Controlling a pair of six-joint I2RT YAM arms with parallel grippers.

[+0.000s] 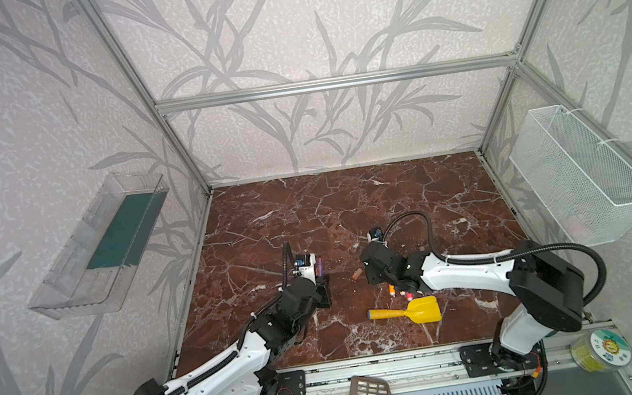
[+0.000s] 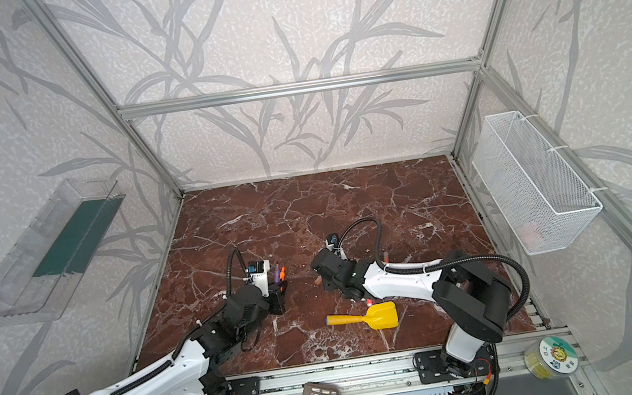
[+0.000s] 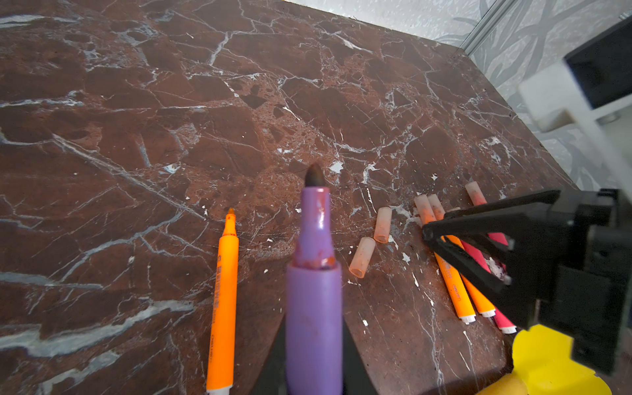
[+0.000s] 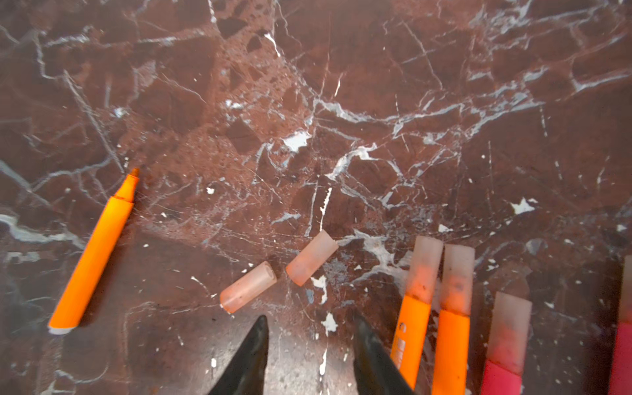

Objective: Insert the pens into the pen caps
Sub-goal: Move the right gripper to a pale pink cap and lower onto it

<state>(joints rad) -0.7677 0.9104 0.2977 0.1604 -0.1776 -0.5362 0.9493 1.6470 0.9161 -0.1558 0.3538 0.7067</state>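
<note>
— What do we have at the left gripper (image 1: 322,282)?

— We see it clamped shut on the purple pen (image 3: 314,307). It grips the barrel above the table, and the pen's bare dark tip pokes out past the fingers.

— And the right gripper (image 4: 309,320)?

— Its two pointed black jaws stand apart with nothing between them. They hang over the table just short of the first loose cap (image 4: 248,292). The second loose cap (image 4: 312,258) lies just beyond, almost end to end with it.

— How many do we count?

— Six pens: one purple, three orange, two red-pink. Six caps: two loose, four seated on pens. The uncapped orange pen (image 4: 94,253) lies flat, alone, on one side of the loose caps. On the other side we find a row, side by side: the inner capped orange pen (image 4: 412,335), the outer capped orange pen (image 4: 451,345), the nearer red-pink pen (image 4: 502,376) and the last red-pink pen (image 4: 622,352), which the frame edge cuts.

— How do they look to us?

— The pens are smooth plastic cylinders narrowing to a cone, and the ones lying down show white plugs at the back. The caps are short, stubby, frosted tubes, translucent pinkish-tan, and darker where a tip sits inside.

— And around them?

— The table (image 1: 348,202) has a reddish-brown marble pattern with white veins. A yellow plastic toy shovel (image 1: 410,312) lies near the row's plug ends.
</note>
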